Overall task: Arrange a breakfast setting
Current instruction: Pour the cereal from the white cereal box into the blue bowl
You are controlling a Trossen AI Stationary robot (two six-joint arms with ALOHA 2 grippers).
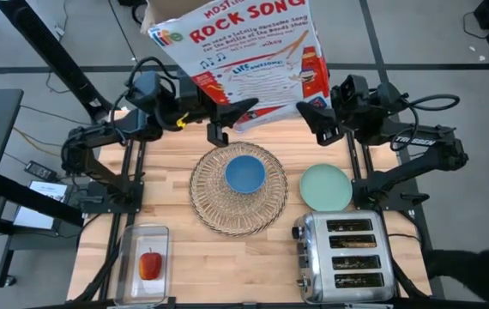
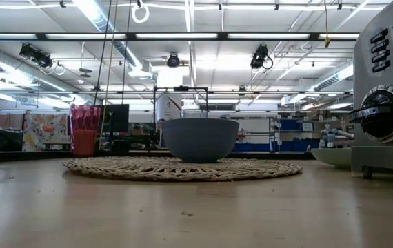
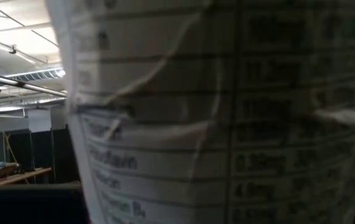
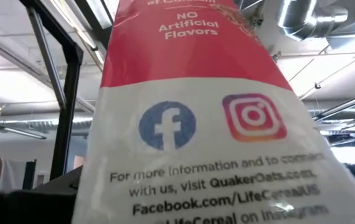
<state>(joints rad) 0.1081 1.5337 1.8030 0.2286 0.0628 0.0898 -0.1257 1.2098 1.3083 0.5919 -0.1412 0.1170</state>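
Observation:
A tall Life cereal box [image 1: 244,51] hangs high over the table's far edge, its printed face toward the near side. My left gripper [image 1: 232,116] is shut on its lower left corner. My right gripper [image 1: 315,118] is shut on the lower right corner. Each wrist view is filled by a narrow side of the box [image 3: 227,112] [image 4: 202,143]. Below, the small blue bowl [image 1: 245,173] sits on the round straw placemat [image 1: 210,202]. The mint-green plate [image 1: 326,187] lies to the placemat's right. The red apple [image 1: 150,264] lies in a clear tub. My left gripper holds the box at its lower left corner [image 1: 238,105], coming from the table's left and slanting upward. The box's nutrition side [image 3: 165,155] fills the wrist view and hides the fingers, so the kind of hold does not show. The box is lifted clear and stands roughly upright. My right gripper has its fingers [image 1: 310,108] at the box's lower right corner [image 1: 317,96].
The chrome four-slot toaster [image 1: 347,257] stands at the near right, close to the plate. The clear tub [image 1: 144,245] sits at the near left. In the low view a red glass-like thing [image 2: 84,134] shows at the far left behind the placemat [image 2: 183,167].

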